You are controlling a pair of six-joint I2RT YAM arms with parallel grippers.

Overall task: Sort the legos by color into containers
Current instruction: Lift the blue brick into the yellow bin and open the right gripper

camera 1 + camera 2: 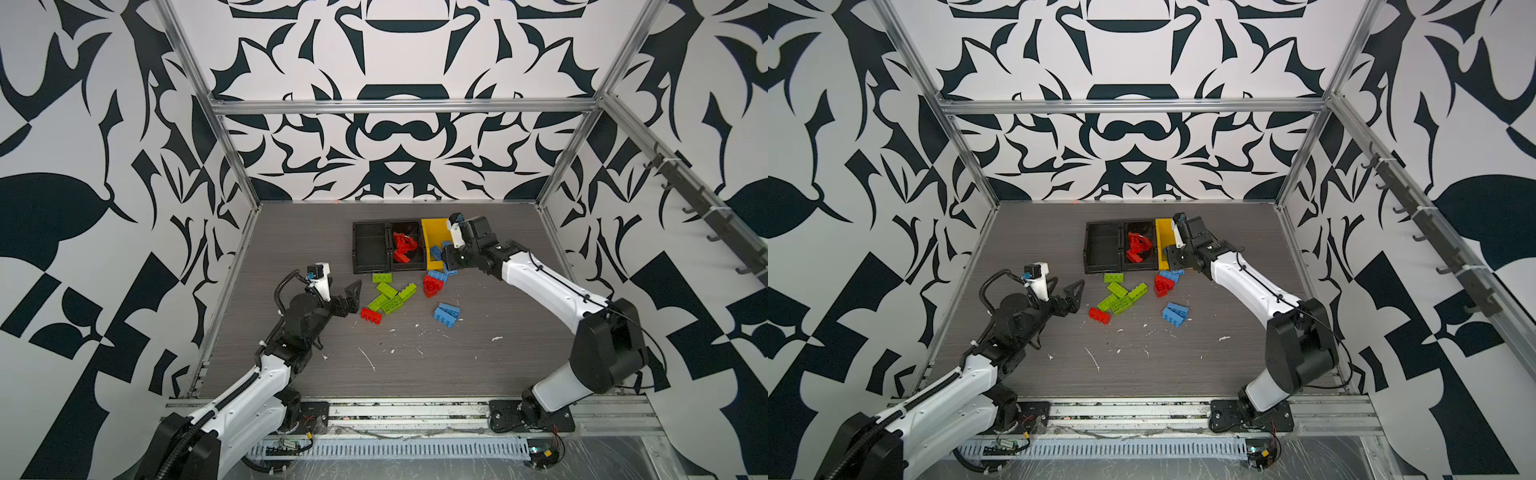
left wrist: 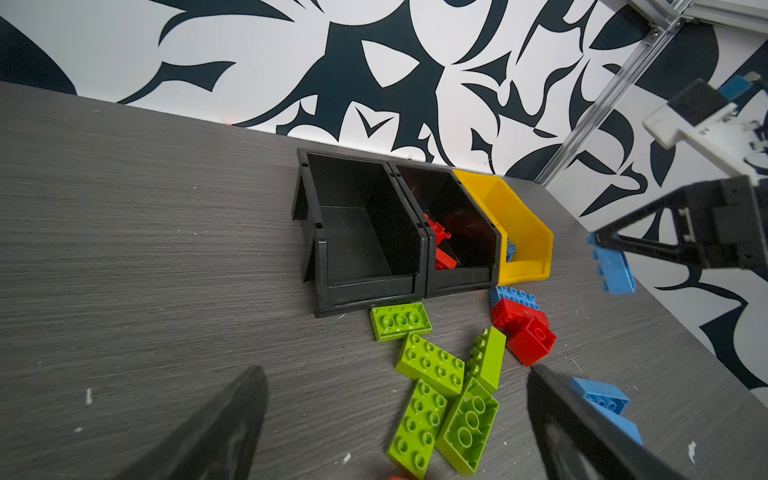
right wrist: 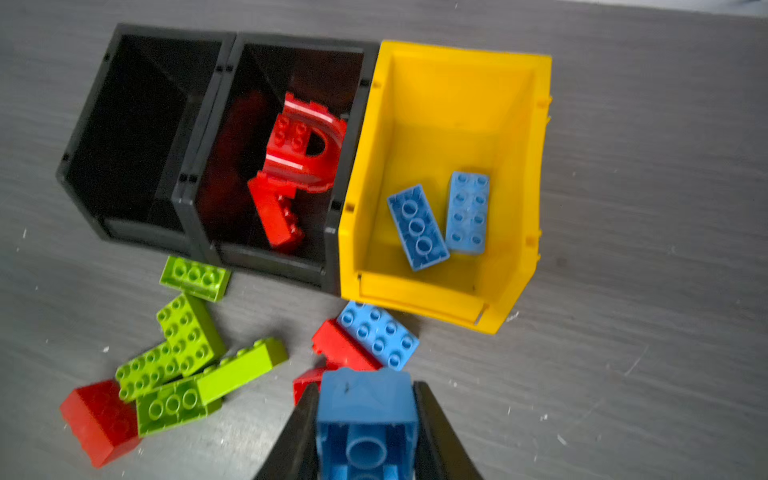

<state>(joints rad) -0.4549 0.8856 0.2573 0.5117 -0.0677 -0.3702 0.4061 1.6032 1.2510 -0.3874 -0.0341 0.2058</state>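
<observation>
Right wrist view: two light blue studded plastic bricks are placed in the bright yellow plastic bin, red pieces in a black bin. A third blue brick is clamped in the right pincer near it; left pincer is spread, empty. Lime green bricks are left on the desk.

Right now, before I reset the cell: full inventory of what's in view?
black bins: 2, black, side by side, back of table; left one empty.
yellow bin: 1, yellow, row's right end.
binned red legos: 2, red, arch plus brick, middle bin.
binned blue legos: 2, blue, yellow bin.
green legos: 5, lime, before the black bins.
loose red legos: apparently 3, red, one by the greens, two before the yellow bin.
loose blue legos: 3, blue, one against those reds, two nearer the arms.
left gripper: 1, black, open, by the greens.
right gripper: 1, black, shut on held blue lego.
</observation>
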